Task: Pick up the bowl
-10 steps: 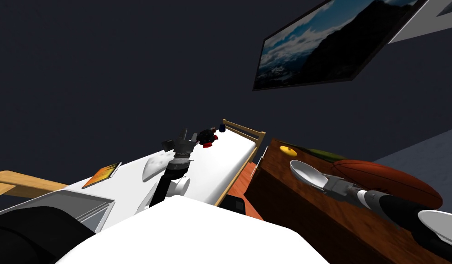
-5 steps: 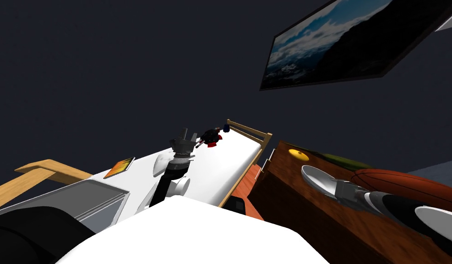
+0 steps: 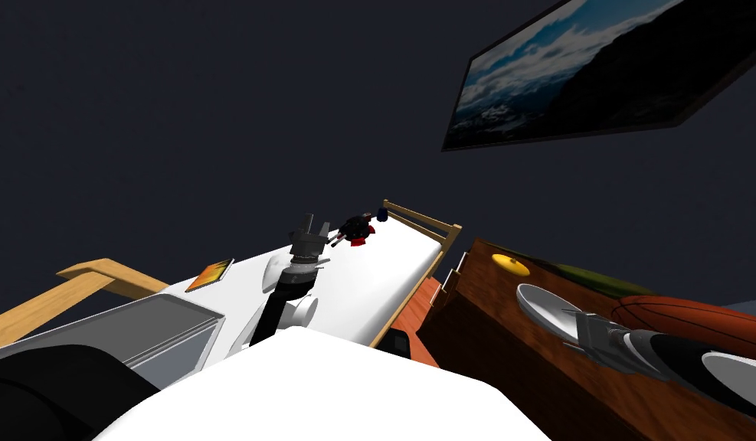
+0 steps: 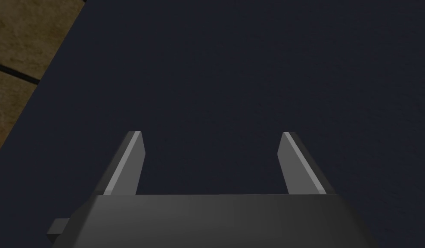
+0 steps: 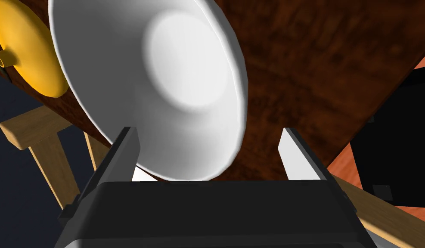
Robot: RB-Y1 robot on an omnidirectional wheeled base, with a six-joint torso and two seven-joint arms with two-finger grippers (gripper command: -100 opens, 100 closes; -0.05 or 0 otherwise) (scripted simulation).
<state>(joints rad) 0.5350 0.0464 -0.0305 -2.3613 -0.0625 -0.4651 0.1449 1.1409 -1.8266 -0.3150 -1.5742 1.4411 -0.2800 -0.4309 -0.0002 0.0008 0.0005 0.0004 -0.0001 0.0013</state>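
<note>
A white bowl (image 3: 548,306) sits upright on a dark wooden table (image 3: 491,344) at my right. My right gripper (image 3: 581,328) is at the bowl's near rim. In the right wrist view the bowl (image 5: 164,86) lies close ahead, its near rim down by the gripper's body. The right gripper (image 5: 209,137) is open: one finger (image 5: 123,155) stands in front of the bowl's rim, and the other finger is off to the side over the table. My left gripper (image 3: 310,227) is raised over the bed, and in the left wrist view it (image 4: 211,135) is open and holds nothing.
On the table behind the bowl are a yellow lid-like disc (image 3: 511,264), a green object (image 3: 598,277) and a brown ball (image 3: 698,318). A white bed (image 3: 368,283) with a wooden frame carries a book (image 3: 210,274) and a red-black toy (image 3: 355,227).
My head view has shifted, so the bed, the table and the bowl have slid a little to the right in the picture. The right gripper keeps its place at the bowl and stays open.
</note>
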